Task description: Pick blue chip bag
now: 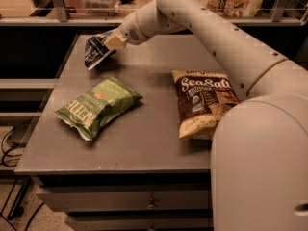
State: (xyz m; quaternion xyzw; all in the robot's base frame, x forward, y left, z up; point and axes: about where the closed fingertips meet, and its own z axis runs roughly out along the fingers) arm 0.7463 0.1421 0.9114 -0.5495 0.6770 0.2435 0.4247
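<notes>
The blue chip bag (96, 52) is small, dark navy with a pale panel. It hangs tilted at the far left of the grey table (144, 143), lifted off the surface. My gripper (111, 42) is shut on the bag's upper right edge and holds it up. My white arm reaches across from the right over the back of the table.
A green bag (97, 107) lies on the left half of the table. A yellow-and-brown "Sea Salt" bag (203, 102) lies at the right, next to my arm's base. A shelf rail (62, 19) with boxes runs behind the table. Drawers (125, 201) sit below the front edge.
</notes>
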